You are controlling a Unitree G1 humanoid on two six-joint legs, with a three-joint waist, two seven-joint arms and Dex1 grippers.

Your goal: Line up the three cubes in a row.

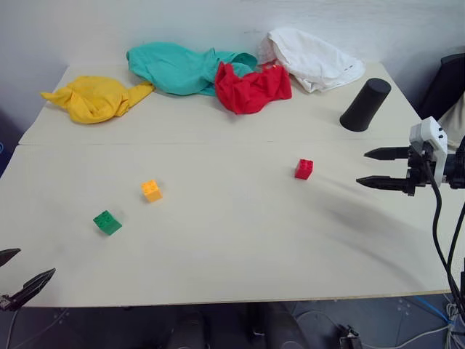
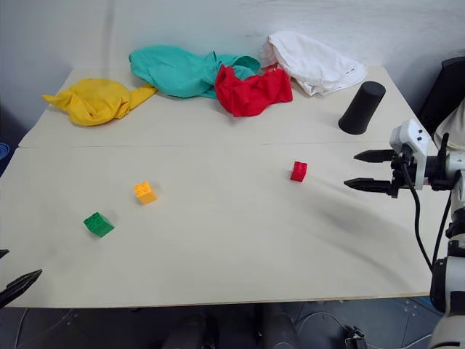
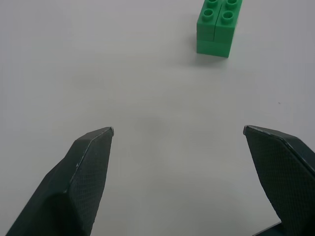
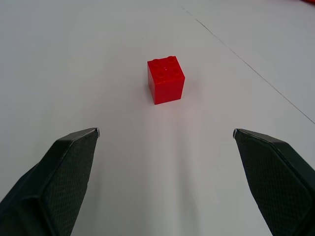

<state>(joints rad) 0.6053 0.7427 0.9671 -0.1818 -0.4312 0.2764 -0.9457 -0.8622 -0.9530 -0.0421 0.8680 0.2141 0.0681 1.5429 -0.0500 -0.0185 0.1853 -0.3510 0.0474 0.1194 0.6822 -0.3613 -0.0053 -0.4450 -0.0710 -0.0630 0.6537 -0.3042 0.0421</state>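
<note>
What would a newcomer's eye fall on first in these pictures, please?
Probably the bright cloths heaped along the table's far edge: yellow cloth, teal cloth, red cloth, white cloth. Then three small cubes scattered nearer: green cube beside orange cube, red cube apart.

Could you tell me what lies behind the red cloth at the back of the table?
The teal cloth runs behind the red cloth, partly covered by it; anything beneath the folds is hidden.

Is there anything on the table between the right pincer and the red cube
No. Bare table lies between the open right pincer and the red cube. The black cylinder stands farther back, off that line.
</note>
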